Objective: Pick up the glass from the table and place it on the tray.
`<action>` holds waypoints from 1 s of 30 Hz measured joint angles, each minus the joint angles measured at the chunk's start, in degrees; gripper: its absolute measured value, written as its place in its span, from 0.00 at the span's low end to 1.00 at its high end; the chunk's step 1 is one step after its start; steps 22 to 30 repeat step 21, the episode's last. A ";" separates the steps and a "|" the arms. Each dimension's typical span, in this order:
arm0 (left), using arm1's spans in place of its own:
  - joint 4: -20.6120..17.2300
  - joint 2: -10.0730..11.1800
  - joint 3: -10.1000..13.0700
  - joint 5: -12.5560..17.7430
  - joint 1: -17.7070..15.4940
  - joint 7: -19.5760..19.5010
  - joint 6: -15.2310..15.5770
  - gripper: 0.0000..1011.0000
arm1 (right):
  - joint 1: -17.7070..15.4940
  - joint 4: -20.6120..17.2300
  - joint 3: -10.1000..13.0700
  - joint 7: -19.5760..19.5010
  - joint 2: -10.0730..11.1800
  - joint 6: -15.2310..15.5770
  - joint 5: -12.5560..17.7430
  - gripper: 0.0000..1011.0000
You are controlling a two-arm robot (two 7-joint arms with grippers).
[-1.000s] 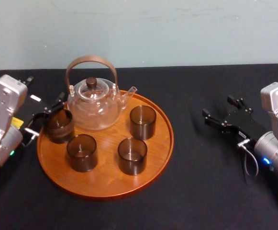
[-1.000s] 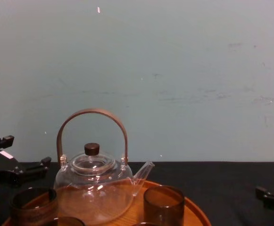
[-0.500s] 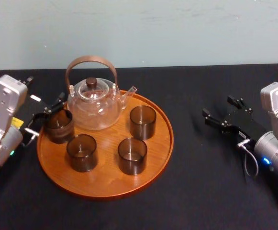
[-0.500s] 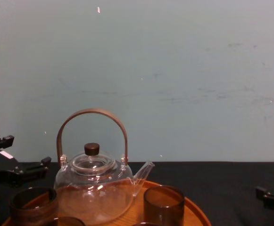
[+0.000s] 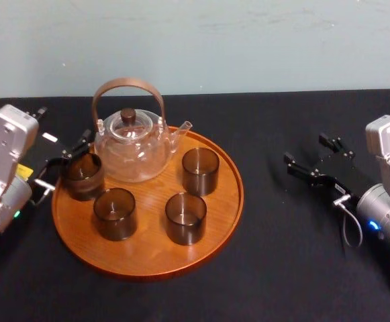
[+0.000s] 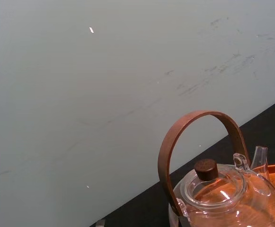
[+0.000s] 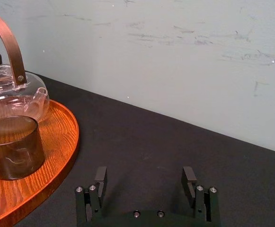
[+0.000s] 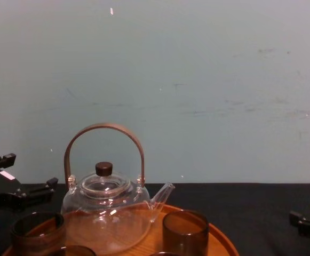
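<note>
While the right gripper (image 5: 307,150) idles, the left gripper (image 5: 66,161) adjoins the tray's (image 5: 148,253) glass (image 5: 82,178).

Glass (image 5: 82,176): short, dark smoky cylinder, open top, upright. Stands on tray, just inside its left rim, toward far side.

Tray (image 5: 223,198): large, round, orange-brown wood with visible grain, low raised rim. Lies flat on table, left of centre.

Table (image 5: 282,261): flat, covered in plain black cloth, much wider than tray.

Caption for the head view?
Teapot, four glasses on the tray; left end effector at leftmost glass, right end effector over table.
</note>
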 joint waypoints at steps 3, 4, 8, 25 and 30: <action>0.00 0.00 0.00 0.00 0.00 0.00 0.00 0.99 | 0.00 0.00 0.00 0.00 0.00 0.00 0.00 0.99; 0.00 0.00 0.00 0.00 0.00 0.00 0.00 0.99 | 0.00 0.00 0.00 0.00 0.00 0.00 0.00 0.99; 0.00 0.00 0.00 0.00 0.00 0.00 0.00 0.99 | 0.00 0.00 0.00 0.00 0.00 0.00 0.00 0.99; 0.00 0.00 0.00 0.00 0.00 0.00 0.00 0.99 | 0.00 0.00 0.00 0.00 0.00 0.00 0.00 0.99; 0.00 0.00 0.00 0.00 0.00 0.00 0.00 0.99 | 0.00 0.00 0.00 0.00 0.00 0.00 0.00 0.99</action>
